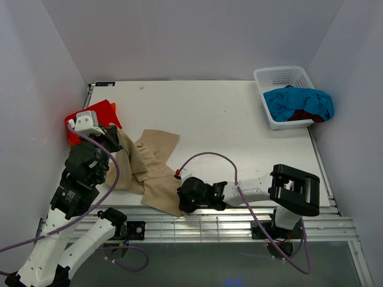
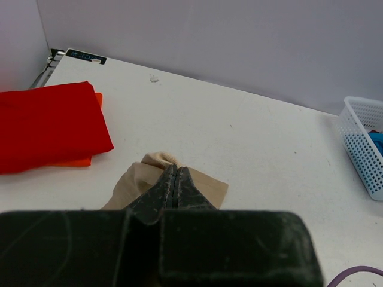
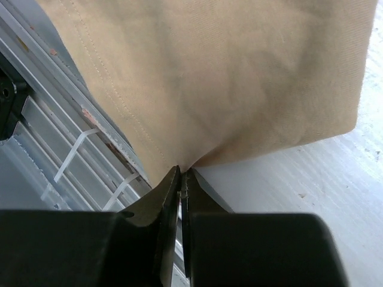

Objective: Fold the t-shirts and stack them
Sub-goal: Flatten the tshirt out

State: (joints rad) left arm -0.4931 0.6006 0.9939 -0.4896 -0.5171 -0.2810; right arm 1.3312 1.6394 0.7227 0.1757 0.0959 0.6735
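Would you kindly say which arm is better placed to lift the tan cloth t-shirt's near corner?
The right end effector pinches that tan cloth t-shirt corner; the left end effector grips farther back.

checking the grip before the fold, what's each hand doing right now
Left hand: closed, pinching a fold of the tan shirt.
Right hand: closed, pinching the near edge of the same tan shirt.

**T-shirts: one loose, two stacked, two in the basket**

I see the tan t-shirt (image 1: 152, 170) rumpled on the near-left part of the table (image 1: 227, 119), one corner reaching the near edge. At far left the bright red t-shirt (image 2: 48, 125) lies folded on an orange one (image 2: 75, 161). The turquoise t-shirt (image 1: 296, 100) and the dark red t-shirt (image 1: 302, 116) sit bunched in the white basket (image 1: 281, 75).
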